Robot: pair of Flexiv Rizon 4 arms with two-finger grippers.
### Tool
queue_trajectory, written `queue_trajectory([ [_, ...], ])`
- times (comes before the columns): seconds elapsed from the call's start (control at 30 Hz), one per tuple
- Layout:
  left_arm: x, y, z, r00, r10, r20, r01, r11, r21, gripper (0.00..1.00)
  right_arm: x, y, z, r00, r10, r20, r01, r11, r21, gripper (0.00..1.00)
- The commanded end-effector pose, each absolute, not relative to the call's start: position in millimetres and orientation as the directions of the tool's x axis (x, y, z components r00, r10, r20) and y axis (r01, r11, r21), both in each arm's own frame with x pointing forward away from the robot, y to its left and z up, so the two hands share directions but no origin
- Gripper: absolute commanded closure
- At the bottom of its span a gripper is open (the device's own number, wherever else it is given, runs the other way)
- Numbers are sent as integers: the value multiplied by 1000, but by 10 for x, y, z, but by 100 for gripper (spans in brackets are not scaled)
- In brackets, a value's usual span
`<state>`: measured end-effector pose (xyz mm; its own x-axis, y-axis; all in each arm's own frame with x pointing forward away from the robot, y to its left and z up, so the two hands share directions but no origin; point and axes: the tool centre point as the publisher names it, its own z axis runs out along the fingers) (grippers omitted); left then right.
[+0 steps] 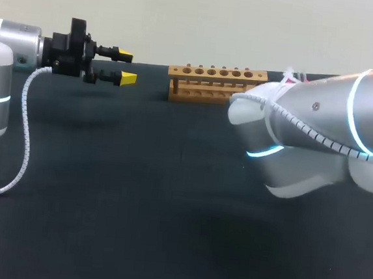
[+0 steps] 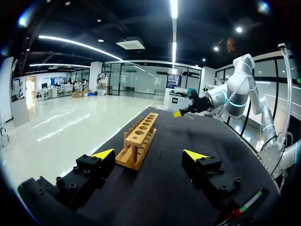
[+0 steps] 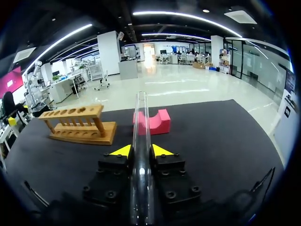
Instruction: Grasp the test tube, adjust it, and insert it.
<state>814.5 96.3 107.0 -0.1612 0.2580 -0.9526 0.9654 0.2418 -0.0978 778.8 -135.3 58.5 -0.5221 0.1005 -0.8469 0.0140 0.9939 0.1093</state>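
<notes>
- Head view: left arm (image 1: 6, 39) is hanging over the dark surface (image 1: 135, 207). The left jaws are standing released and empty, near the wooden rack (image 1: 217, 83). Right arm (image 1: 332, 119) is blocking its own jaws and the tube here.
- Left wrist view: left jaws are gaping, holding nothing. The rack (image 2: 138, 141) is sitting just ahead of them, with all visible holes empty.
- Right wrist view: right jaws are clenching the test tube (image 3: 140, 117) from both sides. The tube is running out along the fingers toward the pink block (image 3: 153, 122); whether it is touching the block is unclear. The rack (image 3: 77, 125) is sitting beside the block, apart from the tube.
- Step: the grasp is looking done and the adjusting is in hand. Next is likely calling for tipping the tube upright and lining it over a rack hole.
</notes>
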Motion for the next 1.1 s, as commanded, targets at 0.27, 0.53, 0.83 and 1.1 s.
queue_trajectory([
  [0.27, 8133, 966, 1061, -157, 255, -954, 965, 243, -94, 0, 7646, -951, 968, -562, 77, -824, 8, 996, 88, 100],
  [0.53, 8133, 966, 1061, -157, 255, -954, 965, 243, -94, 0, 7663, -770, 1003, -563, 84, -822, -27, 992, 120, 100],
  [0.83, 8133, 966, 1061, -157, 255, -954, 965, 243, -94, 0, 7663, -770, 1003, -563, 84, -822, -27, 992, 120, 100],
  [1.1, 8133, 966, 1061, -157, 255, -954, 965, 243, -94, 0, 7663, -770, 1003, -563, 84, -822, -27, 992, 120, 100],
])
